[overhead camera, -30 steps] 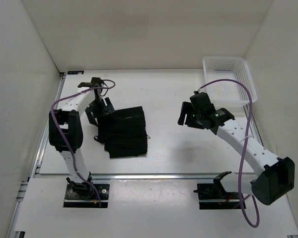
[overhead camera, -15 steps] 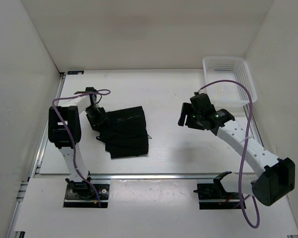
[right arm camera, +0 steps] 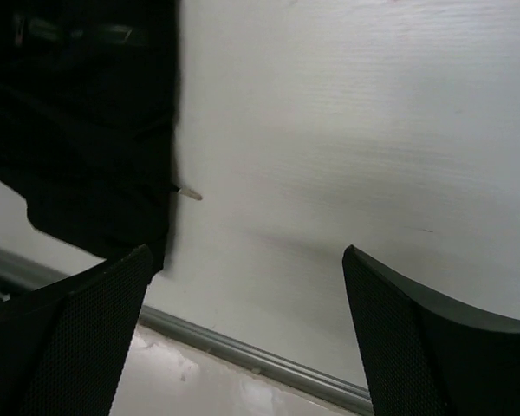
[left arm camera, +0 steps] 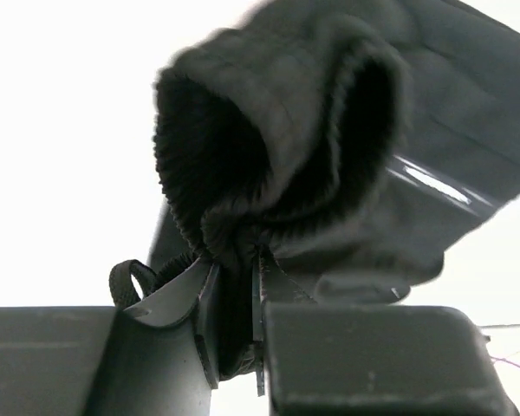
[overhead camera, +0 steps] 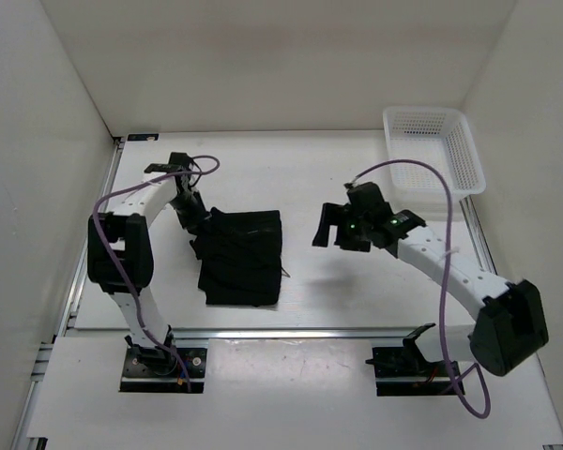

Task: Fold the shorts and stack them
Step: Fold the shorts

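Shorts (overhead camera: pixel 242 255), folded into a dark rectangle, lie flat on the white tabletop (overhead camera: pixel 319 291), directly to the right of the left claw (overhead camera: pixel 199 225). Left claw: closed on a bunched fold at the far left corner of the shorts. Its wrist view shows ribbed black fabric pinched between the two fingers and swelling above them. Right claw (overhead camera: pixel 330 234): fingers (right arm camera: pixel 69 338) spread wide apart, holding nothing, poised over bare tabletop to the right of the shorts. A pale drawstring tip (right arm camera: pixel 189 194) protrudes from the fabric edge facing this claw. White mesh basket (overhead camera: pixel 432 155): far corner, behind and to the right of the right claw, well apart from the shorts. Purple cable (overhead camera: pixel 408 162): arcs from the right claw's wrist across the near side of the basket, then runs down along the arm.
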